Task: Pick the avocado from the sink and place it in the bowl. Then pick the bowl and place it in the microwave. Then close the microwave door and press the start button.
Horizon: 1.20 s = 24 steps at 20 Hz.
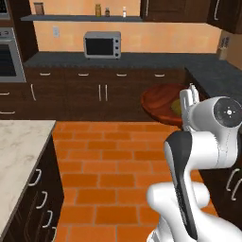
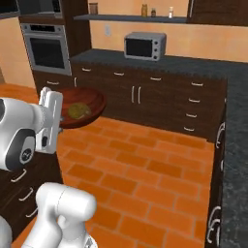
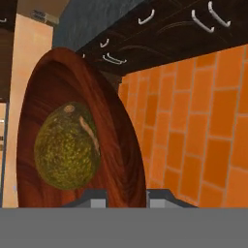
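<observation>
One gripper (image 3: 127, 197) sits nearest you, jaws narrowed on the rim of the bowl (image 3: 123, 160), which hangs above the orange floor with the avocado (image 3: 68, 151) inside. You are mid-carry; next, likely find the microwave and keep the bowl level.

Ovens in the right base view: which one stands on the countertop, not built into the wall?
The small grey toaster oven sits on the dark back counter beneath the shelf. The steel wall oven is set into the tall cabinet at left.

Even, flat rendered light; soft shadows; slightly blurry.
</observation>
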Motion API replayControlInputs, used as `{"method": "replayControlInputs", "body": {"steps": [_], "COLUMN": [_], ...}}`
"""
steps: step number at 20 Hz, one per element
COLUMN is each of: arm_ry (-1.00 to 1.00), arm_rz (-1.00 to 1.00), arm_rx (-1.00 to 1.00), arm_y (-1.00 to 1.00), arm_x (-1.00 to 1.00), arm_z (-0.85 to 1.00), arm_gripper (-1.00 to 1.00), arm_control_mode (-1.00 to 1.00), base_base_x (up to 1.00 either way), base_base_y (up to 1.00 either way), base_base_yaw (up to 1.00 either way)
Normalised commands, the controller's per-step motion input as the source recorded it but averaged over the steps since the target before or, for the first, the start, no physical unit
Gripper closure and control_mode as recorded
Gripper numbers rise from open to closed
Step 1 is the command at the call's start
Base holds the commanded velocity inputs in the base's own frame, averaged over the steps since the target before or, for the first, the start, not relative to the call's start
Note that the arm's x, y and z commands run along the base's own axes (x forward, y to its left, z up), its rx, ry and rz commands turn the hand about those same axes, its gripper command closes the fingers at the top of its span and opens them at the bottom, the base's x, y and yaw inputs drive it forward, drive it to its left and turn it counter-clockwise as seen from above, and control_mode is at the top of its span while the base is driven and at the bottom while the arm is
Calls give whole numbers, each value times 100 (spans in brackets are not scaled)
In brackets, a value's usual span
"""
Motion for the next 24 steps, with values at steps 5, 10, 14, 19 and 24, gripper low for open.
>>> {"method": "replayControlInputs", "body": {"steps": [5,10,14,19,24], "arm_ry": [0,0,0,0,0], "arm_rz": [0,0,0,0,0], "arm_rx": [0,0,0,0,0], "arm_y": [0,0,0,0,0], "arm_x": [0,0,0,0,0], "arm_z": [0,0,0,0,0], "arm_gripper": [100,100,100,100,100], "arm_control_mode": [100,100,100,100,100], "base_base_x": [100,100,100,100,98], "base_base_y": [-62,-61,-85,-87,-86], "base_base_yaw": [41,45,40,39,42]}}
